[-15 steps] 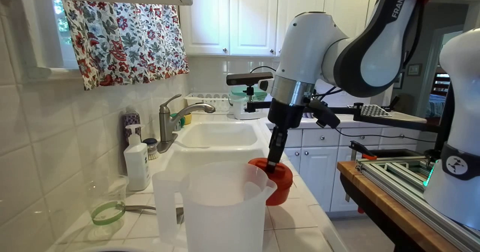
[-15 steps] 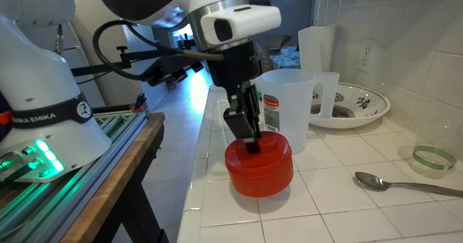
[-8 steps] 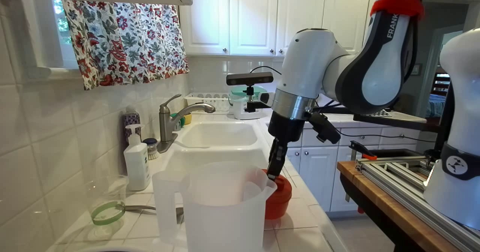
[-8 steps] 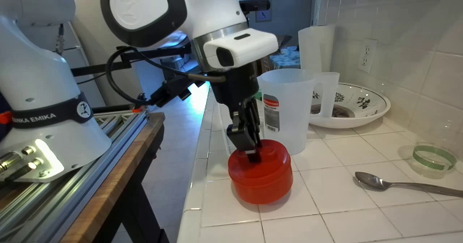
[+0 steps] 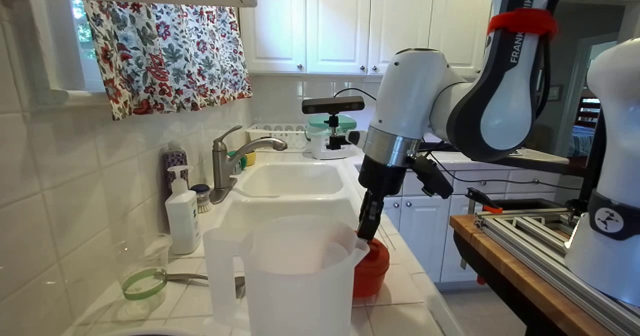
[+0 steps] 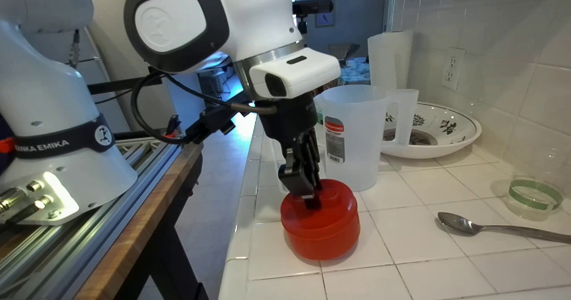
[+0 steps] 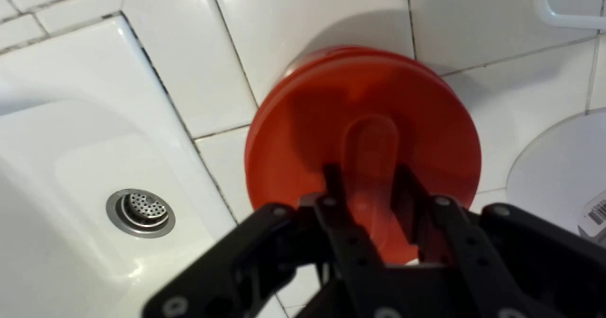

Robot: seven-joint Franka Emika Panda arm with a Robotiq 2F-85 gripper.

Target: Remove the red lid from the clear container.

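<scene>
gripper (image 7: 366, 175) clamped on the red lid (image 6: 320, 235) beside the clear container (image 6: 357, 132), lid's contact with the tiles (image 6: 357, 286) unclear

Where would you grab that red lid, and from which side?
Best by the raised ridge on its top, from above, with the jaws on the ridge's two long sides. The red lid faces up and is broad and round, while the narrow ridge likely gives an easier pinch.
</scene>
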